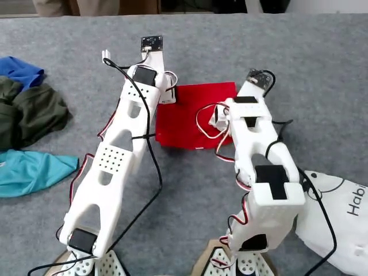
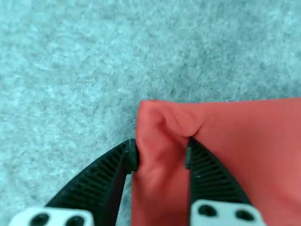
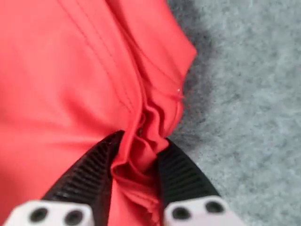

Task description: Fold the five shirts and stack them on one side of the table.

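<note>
On grey desk (image 1: pixel 322 69), red shirt (image 1: pixel 184 118) lying crosswise, pinched at one end: L claw (image 2: pixel 160 153) closing on far-left corner, R claw (image 3: pixel 138 146) clamped on bunched right-hand edge.

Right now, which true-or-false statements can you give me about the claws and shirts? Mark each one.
1. The left claw is closing on the red shirt. True.
2. The right claw hangs open over bare table. False: it pinches a bunched edge of the red shirt.
3. A white shirt lies apart from the red shirt. True.
4. All five shirts sit in one stack. False: the teal shirt, green shirt and blue shirt lie loose and unfolded at one side.
</note>
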Action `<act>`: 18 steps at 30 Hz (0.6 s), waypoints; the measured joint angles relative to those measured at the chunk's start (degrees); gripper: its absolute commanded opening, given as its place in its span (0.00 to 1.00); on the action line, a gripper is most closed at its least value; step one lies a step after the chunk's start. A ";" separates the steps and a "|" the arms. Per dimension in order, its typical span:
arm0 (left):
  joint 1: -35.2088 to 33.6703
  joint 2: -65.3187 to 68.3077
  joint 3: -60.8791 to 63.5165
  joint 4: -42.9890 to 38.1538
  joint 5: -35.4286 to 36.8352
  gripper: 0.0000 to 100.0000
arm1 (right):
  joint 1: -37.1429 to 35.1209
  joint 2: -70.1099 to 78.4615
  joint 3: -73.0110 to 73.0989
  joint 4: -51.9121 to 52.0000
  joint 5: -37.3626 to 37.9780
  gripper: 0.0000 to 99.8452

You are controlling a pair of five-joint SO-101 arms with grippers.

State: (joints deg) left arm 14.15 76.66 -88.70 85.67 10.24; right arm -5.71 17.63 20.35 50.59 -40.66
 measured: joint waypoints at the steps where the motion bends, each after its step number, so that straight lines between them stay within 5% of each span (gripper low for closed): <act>1: 0.18 0.09 0.00 -0.62 0.00 0.06 | 0.00 0.00 0.00 -0.18 0.00 0.01; 18: 1.23 0.09 0.00 -3.25 0.00 0.02 | 0.00 -0.79 -0.62 2.02 0.35 0.00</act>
State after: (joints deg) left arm 15.38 76.75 -88.70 82.42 10.24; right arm -5.71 16.84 19.74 52.62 -40.31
